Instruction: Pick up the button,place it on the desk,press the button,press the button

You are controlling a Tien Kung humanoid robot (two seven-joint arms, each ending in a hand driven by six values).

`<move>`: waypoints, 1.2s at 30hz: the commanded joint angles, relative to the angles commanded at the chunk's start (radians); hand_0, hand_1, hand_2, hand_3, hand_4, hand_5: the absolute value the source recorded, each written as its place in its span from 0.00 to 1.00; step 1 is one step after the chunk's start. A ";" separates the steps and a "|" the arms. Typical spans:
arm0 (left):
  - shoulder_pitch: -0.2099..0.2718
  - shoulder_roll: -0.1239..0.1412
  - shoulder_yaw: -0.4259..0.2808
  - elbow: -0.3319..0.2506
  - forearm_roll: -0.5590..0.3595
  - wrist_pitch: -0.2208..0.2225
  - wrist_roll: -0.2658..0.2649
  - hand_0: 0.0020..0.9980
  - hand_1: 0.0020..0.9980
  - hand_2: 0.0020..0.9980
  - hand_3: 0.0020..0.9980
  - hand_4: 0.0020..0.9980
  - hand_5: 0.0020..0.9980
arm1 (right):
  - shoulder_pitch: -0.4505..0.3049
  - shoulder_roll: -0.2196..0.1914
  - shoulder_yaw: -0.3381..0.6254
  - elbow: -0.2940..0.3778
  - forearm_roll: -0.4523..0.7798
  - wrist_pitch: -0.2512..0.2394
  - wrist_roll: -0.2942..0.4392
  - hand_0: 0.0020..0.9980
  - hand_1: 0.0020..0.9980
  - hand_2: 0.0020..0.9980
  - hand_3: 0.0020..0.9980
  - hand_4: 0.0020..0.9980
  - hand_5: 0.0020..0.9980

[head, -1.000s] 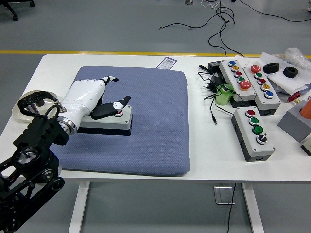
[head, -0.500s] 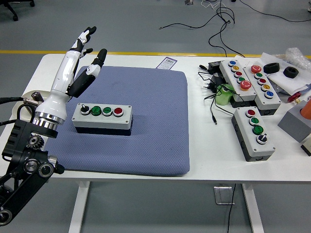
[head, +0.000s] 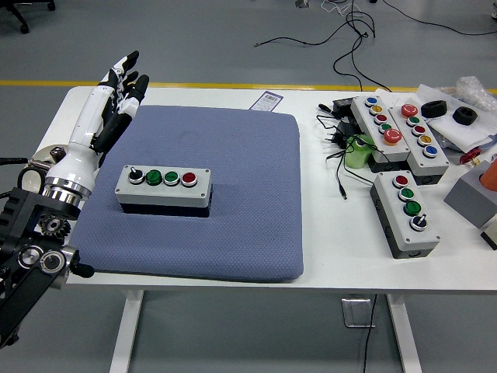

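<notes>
Left hand (head: pixel 118 85) has come off the button box (head: pixel 163 189): 1 s ago its fingers lay across the top of the box with the thumb by the red button, 0.5 s ago it was lifted clear, and now it is drawn back toward the left edge of the table (head: pixel 326 249). Fingers are straight, close together and spread only slightly at the tips, holding nothing. Box is unmoved across all 3 frames; it sits on the blue mat (head: pixel 233 194), below and to the right of the hand, well apart from it, lying flat with its 4 controls facing up: 1 black knob (head: pixel 135 176), 2 green buttons (head: pixel 162 177), 1 red button (head: pixel 189 178). Right hand is not in view. Other button boxes (head: pixel 404 211) lie far to the right of the hand, untouched, among loose cables (head: pixel 342 151). Judgement: box is already placed, and the lift-off looks like the release after a press. Cannot tell from the frames whether this was the 1st or 2nd press, or whether any button latched. If 1 press remains, the hand must come back down and to the right onto the box top.
</notes>
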 joint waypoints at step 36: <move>0.001 0.000 -0.007 0.009 0.014 -0.004 0.009 0.88 0.94 0.99 1.00 0.68 1.00 | 0.002 0.008 0.020 0.000 -0.005 -0.011 0.001 0.65 0.69 0.76 0.65 0.35 0.17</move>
